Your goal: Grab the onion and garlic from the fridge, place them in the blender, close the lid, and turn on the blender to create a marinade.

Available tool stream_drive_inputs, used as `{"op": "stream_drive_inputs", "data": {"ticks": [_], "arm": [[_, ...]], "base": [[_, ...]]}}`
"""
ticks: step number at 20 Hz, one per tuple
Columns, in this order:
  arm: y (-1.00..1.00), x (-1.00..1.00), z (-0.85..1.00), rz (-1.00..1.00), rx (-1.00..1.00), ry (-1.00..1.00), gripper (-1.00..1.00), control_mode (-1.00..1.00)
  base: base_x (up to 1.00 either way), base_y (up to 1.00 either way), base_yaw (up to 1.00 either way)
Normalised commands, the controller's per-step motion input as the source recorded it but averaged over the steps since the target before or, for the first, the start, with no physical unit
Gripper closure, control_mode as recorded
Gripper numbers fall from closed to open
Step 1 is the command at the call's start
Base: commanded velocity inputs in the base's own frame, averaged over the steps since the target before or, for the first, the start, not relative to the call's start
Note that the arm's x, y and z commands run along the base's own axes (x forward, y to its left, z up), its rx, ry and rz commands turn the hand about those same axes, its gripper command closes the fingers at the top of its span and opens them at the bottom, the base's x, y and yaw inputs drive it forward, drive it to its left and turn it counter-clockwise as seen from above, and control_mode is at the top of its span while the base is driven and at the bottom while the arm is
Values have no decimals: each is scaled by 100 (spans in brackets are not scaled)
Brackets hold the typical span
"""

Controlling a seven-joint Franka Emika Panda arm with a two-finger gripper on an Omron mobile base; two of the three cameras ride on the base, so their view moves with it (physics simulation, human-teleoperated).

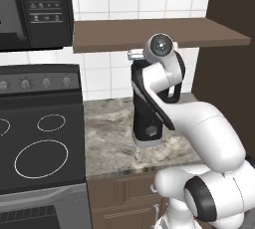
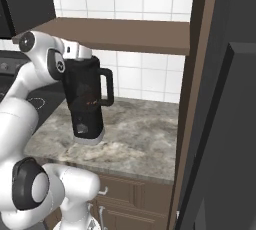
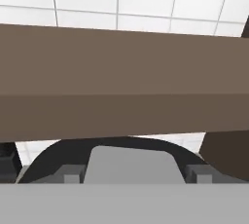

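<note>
The black blender (image 1: pixel 144 118) stands on the stone counter, its loop handle (image 2: pixel 107 86) turned to the right. My gripper (image 3: pixel 134 174) hangs straight over the jug's top, just in front of the brown shelf. In the hand view the black lid (image 3: pixel 131 162) with its grey square centre lies right below. My fingertips (image 3: pixel 72 174) stand apart on either side of that grey square, pressed against it at each side. The onion and the garlic are out of view. The fridge's dark grey side (image 2: pixel 225 124) rises at the right edge.
A brown wooden shelf (image 1: pixel 149 34) hangs close in front of the hand. A black stove (image 1: pixel 40 138) adjoins the counter (image 1: pixel 109 138) on the left, with a microwave (image 1: pixel 35 9) over it. A tall brown cabinet wall (image 2: pixel 192 99) closes the counter on the right.
</note>
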Motion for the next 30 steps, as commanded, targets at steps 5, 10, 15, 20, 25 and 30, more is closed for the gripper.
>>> {"op": "stream_drive_inputs", "data": {"ticks": [5, 10, 15, 20, 25, 30], "arm": [[1, 0, 1, 0, -2, -4, 100, -100], [0, 3, 13, 0, 0, -21, 100, -100], [5, 1, 3, 0, -1, -3, 100, -100], [0, 14, 1, 3, 0, -7, 100, -100], [1, 0, -1, 6, -9, -3, 100, -100], [-17, 0, -6, 6, -6, 1, 100, -100]], "base": [[0, 0, 0], [0, 0, 0], [0, 0, 0], [0, 0, 0], [0, 0, 0], [0, 0, 0]]}}
